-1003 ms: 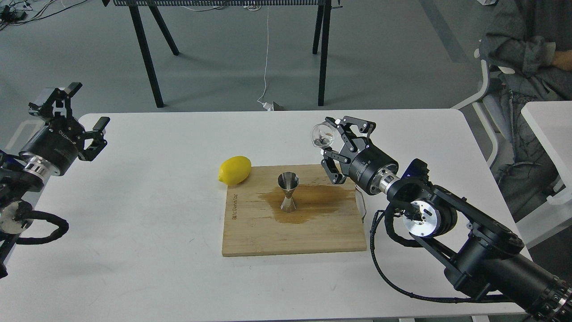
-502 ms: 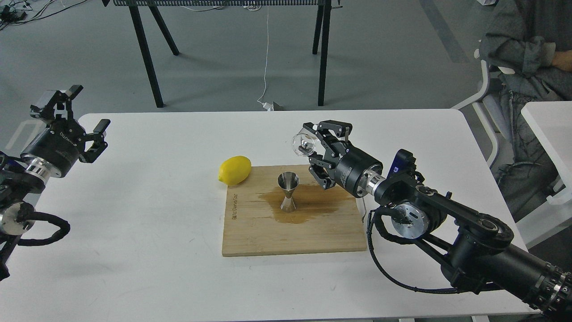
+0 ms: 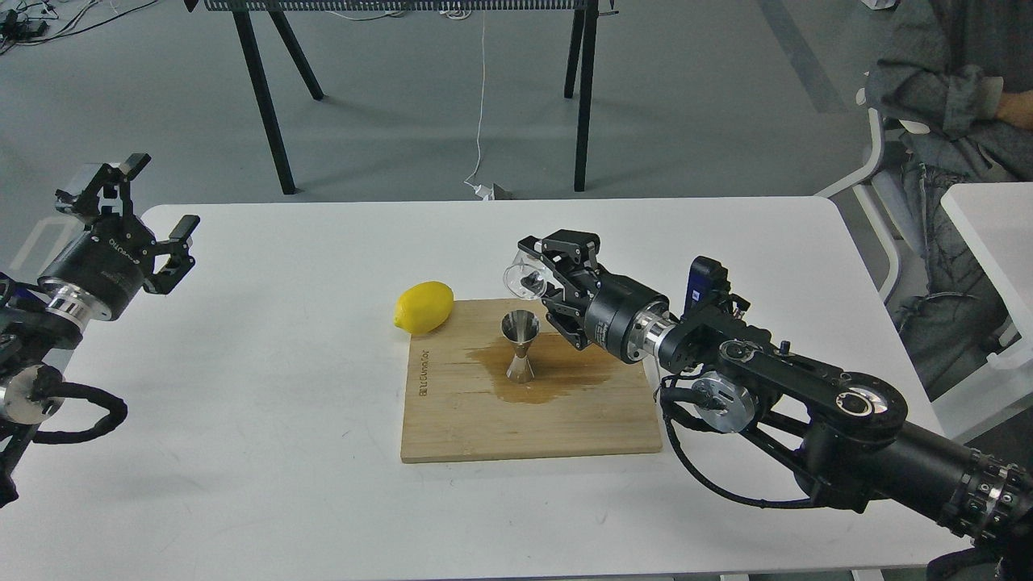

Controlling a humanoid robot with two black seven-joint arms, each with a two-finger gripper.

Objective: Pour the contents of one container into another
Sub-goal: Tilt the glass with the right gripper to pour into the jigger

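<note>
The steel jigger (image 3: pixel 520 345) stands upright on a wooden board (image 3: pixel 452 420), in the middle of a brown wet stain. My right gripper (image 3: pixel 539 284) is shut on the small clear cup (image 3: pixel 523 277), held tilted on its side just above and slightly right of the jigger's mouth. Something small and dark shows through the cup. My left gripper (image 3: pixel 153 211) stands open and empty at the table's far left, well away from the board.
A yellow lemon (image 3: pixel 424 307) lies at the board's back left corner. The white table (image 3: pixel 242 452) extends all round. A seated person (image 3: pixel 952 105) and a second white table (image 3: pixel 993 234) are at the right; black table legs (image 3: pixel 262 97) stand behind.
My right arm has carried the cup a short way left, to just above the jigger. The left arm has barely shifted.
</note>
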